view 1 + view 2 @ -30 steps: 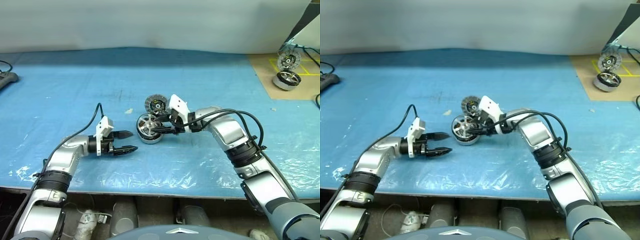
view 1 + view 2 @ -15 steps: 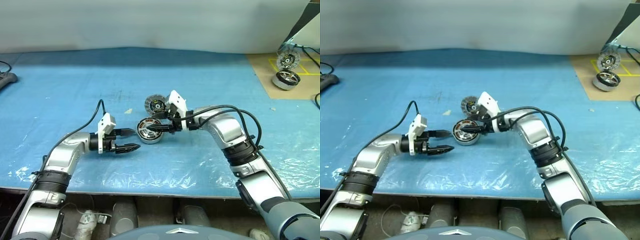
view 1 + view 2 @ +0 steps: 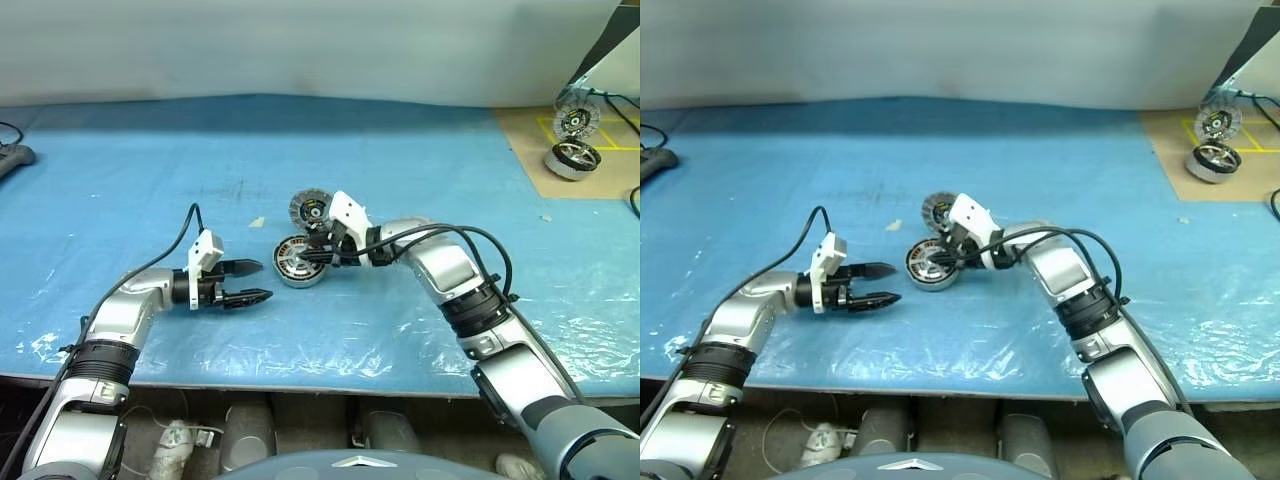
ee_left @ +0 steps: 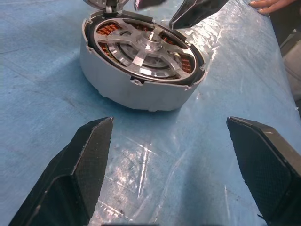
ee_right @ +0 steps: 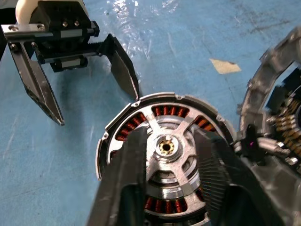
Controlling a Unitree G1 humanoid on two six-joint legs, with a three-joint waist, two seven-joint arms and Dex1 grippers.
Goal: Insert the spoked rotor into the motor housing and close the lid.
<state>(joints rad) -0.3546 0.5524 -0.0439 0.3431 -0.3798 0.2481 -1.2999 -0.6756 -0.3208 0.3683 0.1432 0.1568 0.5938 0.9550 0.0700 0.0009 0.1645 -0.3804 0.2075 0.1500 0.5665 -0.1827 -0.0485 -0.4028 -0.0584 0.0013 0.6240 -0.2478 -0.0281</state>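
Note:
The motor housing (image 4: 136, 89) sits on the blue cloth in the middle of the table. The spoked rotor (image 4: 141, 59) lies flat inside it, with copper windings showing between the spokes. Behind it the finned lid (image 3: 308, 209) stands open, still joined to the rim. My right gripper (image 3: 312, 258) reaches in from the right and hovers just over the rotor. Its fingers (image 5: 127, 179) stand a narrow gap apart on either side of the hub and hold nothing. A short way left of the housing, my left gripper (image 3: 255, 281) points at it, wide open and empty.
A second motor (image 3: 572, 158) with its lid raised stands on a brown board at the back right. A small paper scrap (image 3: 257, 222) lies behind the left gripper. A dark object (image 3: 12, 155) sits at the far left edge. A person's fingers (image 4: 268, 4) rest at the cloth's edge.
One second ago my right gripper was already open and empty over the rotor in the housing. The rotor still lies flat inside it, and the right fingers have narrowed. The left gripper has stayed put.

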